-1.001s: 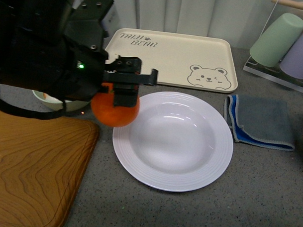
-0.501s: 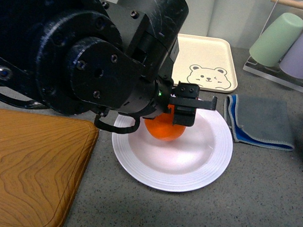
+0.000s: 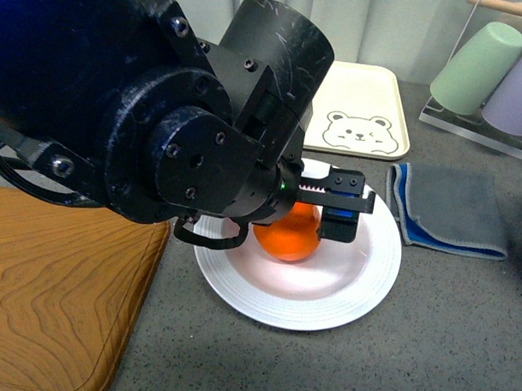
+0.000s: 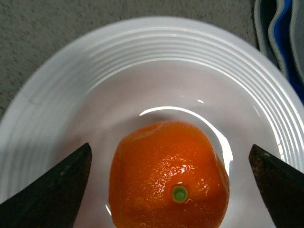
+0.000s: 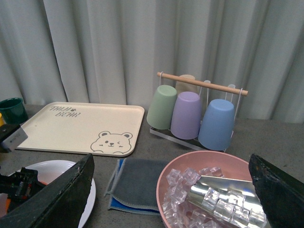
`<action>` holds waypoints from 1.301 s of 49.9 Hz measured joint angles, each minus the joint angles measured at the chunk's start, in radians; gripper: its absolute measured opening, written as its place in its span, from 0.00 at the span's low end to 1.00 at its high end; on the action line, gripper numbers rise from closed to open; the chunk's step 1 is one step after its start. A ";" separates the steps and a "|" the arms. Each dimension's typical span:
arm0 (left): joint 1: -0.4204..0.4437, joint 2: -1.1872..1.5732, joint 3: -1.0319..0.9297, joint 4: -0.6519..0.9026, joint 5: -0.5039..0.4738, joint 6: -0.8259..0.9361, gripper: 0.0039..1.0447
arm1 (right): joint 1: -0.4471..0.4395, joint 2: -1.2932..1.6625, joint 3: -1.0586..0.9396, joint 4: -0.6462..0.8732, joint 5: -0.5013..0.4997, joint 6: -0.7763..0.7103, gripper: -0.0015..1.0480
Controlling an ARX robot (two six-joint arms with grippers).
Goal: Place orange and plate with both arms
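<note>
Orange (image 4: 168,185) sits in plate (image 4: 156,52); tray (image 5: 95,124) reads "TAIJI BEAR".

A grey speckled countertop (image 3: 462,340) spreads under soft, even light with no hard shadows. A cream tray (image 3: 359,96) with a bear drawing lies flat towards its back. Behind the tray a pale pleated curtain (image 5: 118,47) closes off the whole background. Right of the tray stands a rack (image 5: 202,83) with a wooden bar, holding upturned green, purple and blue cups. A folded grey cloth (image 3: 449,206) with blue edging lies just in front of the tray's right corner. Right of the tray, past the cloth, sits a pink bowl (image 5: 190,164) of ice. A wooden board (image 3: 51,300) lies well in front of the tray, to its left. A dark green mug (image 5: 12,109) stands near the tray's lettered corner
</note>
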 joint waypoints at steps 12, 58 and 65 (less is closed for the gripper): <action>0.070 -0.151 -0.098 0.089 -0.063 -0.022 0.94 | 0.000 0.000 0.000 0.000 0.000 0.000 0.91; 0.413 -0.856 -0.913 0.824 -0.109 0.293 0.03 | 0.000 0.000 0.000 -0.001 0.000 0.000 0.91; 0.449 -0.972 -0.965 0.762 -0.082 0.294 0.03 | 0.000 0.000 0.000 -0.001 0.000 0.000 0.91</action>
